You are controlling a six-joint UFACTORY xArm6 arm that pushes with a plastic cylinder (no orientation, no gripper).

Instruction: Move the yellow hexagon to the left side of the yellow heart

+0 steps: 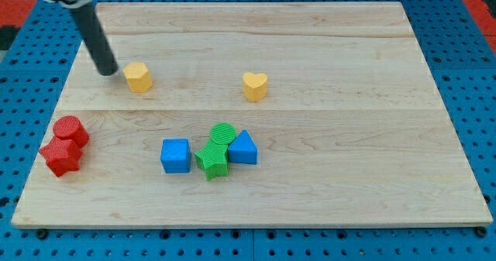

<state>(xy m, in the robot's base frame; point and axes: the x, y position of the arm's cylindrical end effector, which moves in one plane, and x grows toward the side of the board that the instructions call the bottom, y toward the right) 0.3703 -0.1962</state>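
Just to the view's left of the yellow hexagon (138, 77), my tip (108, 71) rested on the wooden board (325, 145), a bare rod grasping nothing. That hexagon sat well left of the yellow heart (254, 86).

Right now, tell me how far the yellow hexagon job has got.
Done: the yellow hexagon already lies on the yellow heart's left, in roughly the same row, though a wide stretch of bare board separates them. In hand: my tip sits just left of the hexagon, placed for a push toward the view's right. Left: probably slide the hexagon closer to the heart.
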